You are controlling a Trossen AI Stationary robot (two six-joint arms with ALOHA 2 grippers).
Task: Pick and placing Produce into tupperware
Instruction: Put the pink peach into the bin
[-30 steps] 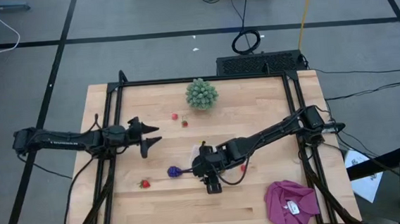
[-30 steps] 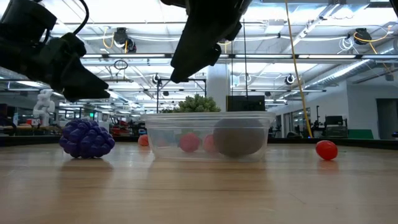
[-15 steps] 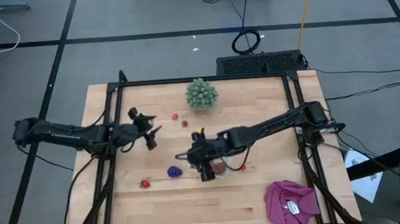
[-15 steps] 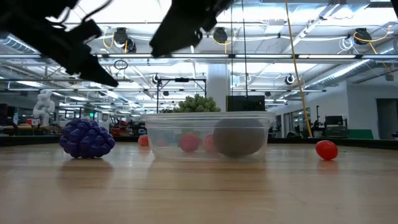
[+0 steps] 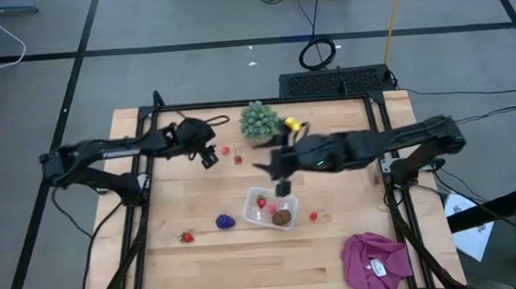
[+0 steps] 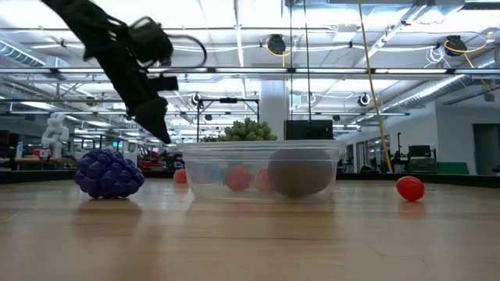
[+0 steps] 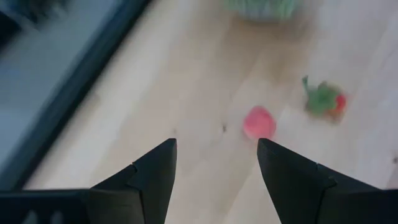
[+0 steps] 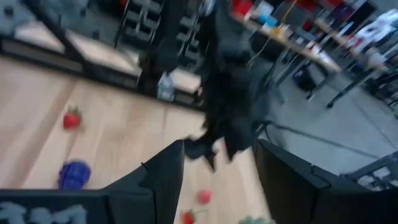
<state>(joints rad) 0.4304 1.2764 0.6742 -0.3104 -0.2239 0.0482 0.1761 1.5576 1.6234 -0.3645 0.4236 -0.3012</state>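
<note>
Left gripper point(image 5: 211, 157) above strawberries point(image 5: 226, 150), jaws apart; right gripper point(image 5: 281, 181) high up behind tupperware point(image 5: 256, 215)

High view: looked straight down on the whole table point(image 5: 356, 247). Low view: sat at tabletop level, close to the tupperware point(image 6: 262, 170), facing the room. Left wrist view: looked down past the left gripper point(image 7: 214, 168), near the wood. Right wrist view: faced the left arm; both saw loose strawberries.
</note>
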